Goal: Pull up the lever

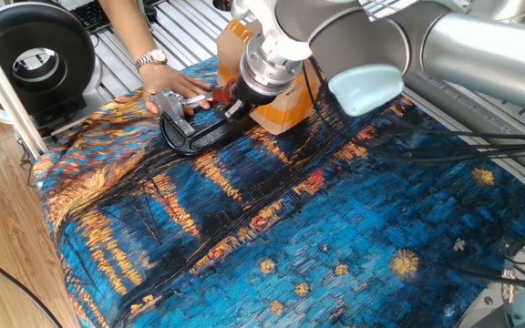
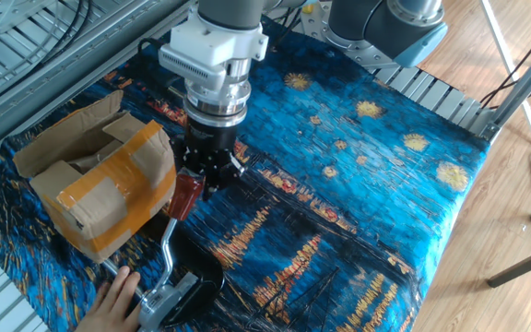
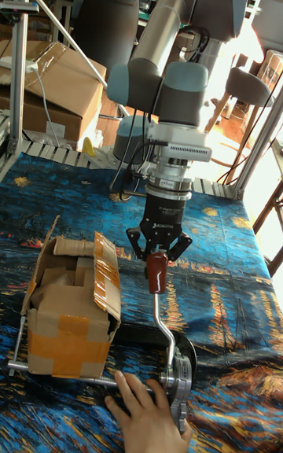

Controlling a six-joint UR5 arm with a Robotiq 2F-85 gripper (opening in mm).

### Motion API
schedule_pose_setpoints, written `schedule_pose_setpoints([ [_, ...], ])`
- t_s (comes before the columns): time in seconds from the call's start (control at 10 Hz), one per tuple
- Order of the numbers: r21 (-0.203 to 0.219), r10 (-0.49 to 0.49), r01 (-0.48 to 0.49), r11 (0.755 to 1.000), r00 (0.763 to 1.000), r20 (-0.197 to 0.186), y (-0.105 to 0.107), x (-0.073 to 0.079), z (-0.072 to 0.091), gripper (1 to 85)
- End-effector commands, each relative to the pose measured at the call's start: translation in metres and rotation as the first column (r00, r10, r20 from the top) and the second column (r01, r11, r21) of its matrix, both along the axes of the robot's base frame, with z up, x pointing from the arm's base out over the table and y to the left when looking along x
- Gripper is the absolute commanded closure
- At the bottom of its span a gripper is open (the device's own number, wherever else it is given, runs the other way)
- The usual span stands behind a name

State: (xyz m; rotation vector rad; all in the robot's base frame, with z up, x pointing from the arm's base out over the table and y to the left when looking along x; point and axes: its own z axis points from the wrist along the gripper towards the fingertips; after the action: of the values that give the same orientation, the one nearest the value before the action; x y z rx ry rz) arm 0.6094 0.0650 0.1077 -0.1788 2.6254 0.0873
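Two high opposite-side views, one low frontal (closest), share the lever [image 3: 159, 296].
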Motion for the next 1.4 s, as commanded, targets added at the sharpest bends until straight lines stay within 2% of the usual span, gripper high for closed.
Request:
schedule_pose_setpoints([
  [0.0, 0.009, 0.018, -0.019, 1.0, 0.996, 0.088, 0.002, 0.017, 0.011, 62.3],
  [0.2, 0.014, 0.022, -0.023, 1.0, 0.996, 0.088, 0.003, 0.018, 0.018, 61.3],
  [0.3, 0.006, 0.024, -0.024, 1.0, 0.997, 0.076, 0.001, 0.018, 0.023, 61.3],
  [0.5, -0.004, 0.022, -0.022, 1.0, 1.0, 0.017, 0.002, 0.017, 0.038, 62.0],
  [0.6, -0.006, 0.022, -0.022, 1.0, 1.0, 0.009, 0.005, 0.019, 0.044, 62.7],
  [0.8, -0.011, 0.019, -0.019, 1.0, 1.0, -0.002, 0.01, 0.022, 0.048, 62.7],
  [0.9, -0.034, 0.031, -0.031, 0.999, 1.0, -0.002, 0.009, 0.026, 0.05, 62.7],
  [1.2, -0.034, 0.022, -0.022, 0.999, 1.0, -0.022, 0.015, 0.029, 0.054, 62.7],
  [1.3, -0.088, 0.05, -0.052, 0.995, 0.998, -0.023, 0.007, 0.032, 0.055, 63.3],
])
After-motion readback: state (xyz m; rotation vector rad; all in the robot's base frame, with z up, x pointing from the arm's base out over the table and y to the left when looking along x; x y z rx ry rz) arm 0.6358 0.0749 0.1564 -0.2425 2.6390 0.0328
